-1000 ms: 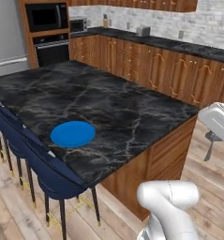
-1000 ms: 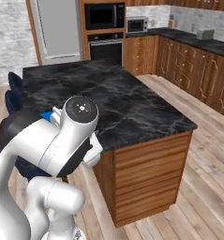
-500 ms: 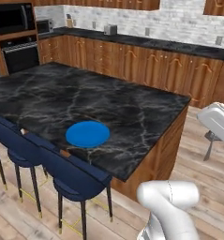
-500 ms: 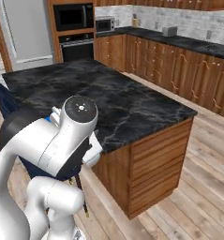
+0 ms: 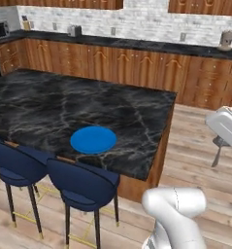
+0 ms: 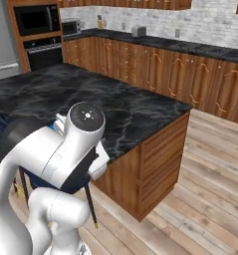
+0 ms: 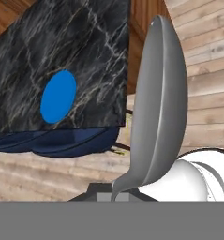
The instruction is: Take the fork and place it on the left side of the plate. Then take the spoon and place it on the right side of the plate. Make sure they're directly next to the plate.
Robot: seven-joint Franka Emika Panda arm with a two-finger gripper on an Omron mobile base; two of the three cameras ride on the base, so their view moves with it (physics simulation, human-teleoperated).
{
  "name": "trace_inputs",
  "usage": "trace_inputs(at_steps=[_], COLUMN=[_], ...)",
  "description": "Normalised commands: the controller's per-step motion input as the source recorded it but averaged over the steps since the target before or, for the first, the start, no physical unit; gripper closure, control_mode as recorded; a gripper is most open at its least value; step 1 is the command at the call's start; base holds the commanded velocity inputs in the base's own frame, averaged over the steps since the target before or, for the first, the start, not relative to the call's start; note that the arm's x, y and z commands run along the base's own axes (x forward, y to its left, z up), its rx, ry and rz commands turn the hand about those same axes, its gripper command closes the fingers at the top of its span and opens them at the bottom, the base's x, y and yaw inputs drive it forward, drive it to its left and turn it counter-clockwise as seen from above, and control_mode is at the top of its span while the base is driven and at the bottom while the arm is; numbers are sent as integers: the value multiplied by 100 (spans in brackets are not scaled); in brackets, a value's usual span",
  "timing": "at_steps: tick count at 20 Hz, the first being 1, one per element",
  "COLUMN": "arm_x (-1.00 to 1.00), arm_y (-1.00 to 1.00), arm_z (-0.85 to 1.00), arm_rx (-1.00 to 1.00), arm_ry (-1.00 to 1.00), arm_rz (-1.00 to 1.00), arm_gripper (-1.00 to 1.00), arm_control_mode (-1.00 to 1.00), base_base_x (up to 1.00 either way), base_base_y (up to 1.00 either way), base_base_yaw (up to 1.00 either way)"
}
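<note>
Gripper (image 5: pixel 218 146): you see its fingers clamped on the spoon (image 7: pixel 158 103).
Change: camera swung; plate (image 5: pixel 93 139) near the island's (image 5: pixel 137 112) stool-side edge.

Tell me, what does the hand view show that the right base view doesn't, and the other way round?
Hand view, not the right base view: the silver spoon, close up, bowl upward, gripped at its handle by the shut tool.
Right base view, not the hand view: the wall oven, the microwave above it, and a toaster on the back counter.
Both: the black marble island and the wooden floor. The blue plate is whole in the hand view; in the right base view, at most a blue sliver beside the arm.
</note>
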Motion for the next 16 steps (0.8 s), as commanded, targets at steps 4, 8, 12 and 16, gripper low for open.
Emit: trace_inputs(at_steps=[4, 8, 12, 16], arm_x=[0, 0, 2, 60], arm_y=[0, 0, 23, 59], arm_z=[0, 0, 2, 0], arm_rx=[0, 0, -8, -19], arm_ry=[0, 0, 12, 29], arm_rz=[0, 0, -11, -2], arm_gripper=[100, 100, 100, 100], arm_control_mode=[100, 100, -100, -100], base_base_x=[0, 0, 0, 0], base_base_y=[93, 76, 25, 0], base_base_yaw=[-36, -33, -14, 0])
